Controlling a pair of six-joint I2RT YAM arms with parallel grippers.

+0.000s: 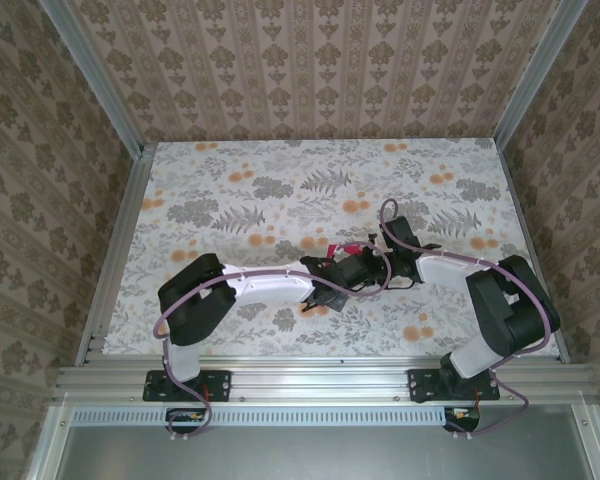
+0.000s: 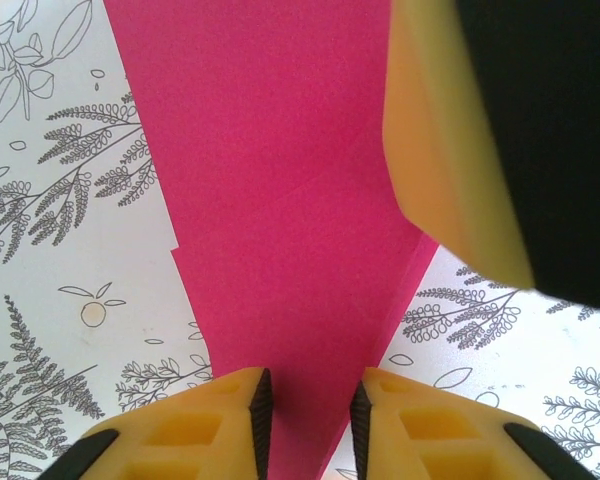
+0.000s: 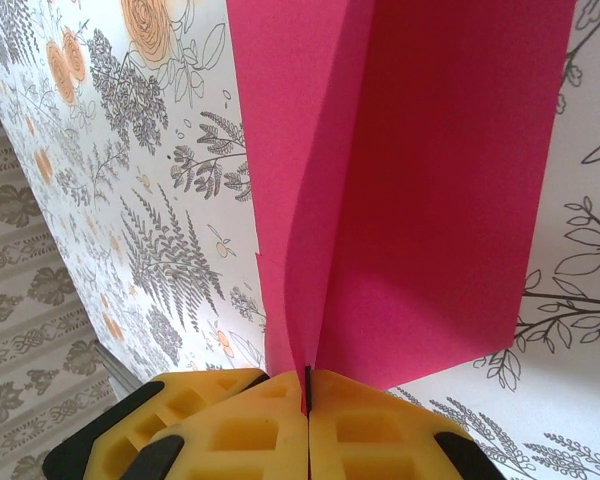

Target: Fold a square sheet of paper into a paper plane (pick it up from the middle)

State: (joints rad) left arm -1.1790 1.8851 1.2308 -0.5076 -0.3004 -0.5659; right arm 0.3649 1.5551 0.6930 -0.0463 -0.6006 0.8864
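square sheet of paper (image 3: 420,180), partly folded, lies on the table (image 2: 60,300) between both arms. it looks feather-light, thin and floppy, quick to crease or slip. right gripper (image 3: 308,385) is pinched closed on its raised fold; left gripper (image 2: 308,400) straddles the narrow end, fingers apart. the centre crease looks the best place to hold.

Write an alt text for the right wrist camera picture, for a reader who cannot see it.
The right gripper, with two yellow fingers, is shut on the near end of a folded magenta-pink paper sheet, whose two panels spread away from a crease at the fingers. Behind it is the table, printed with grey ferns and orange flowers.
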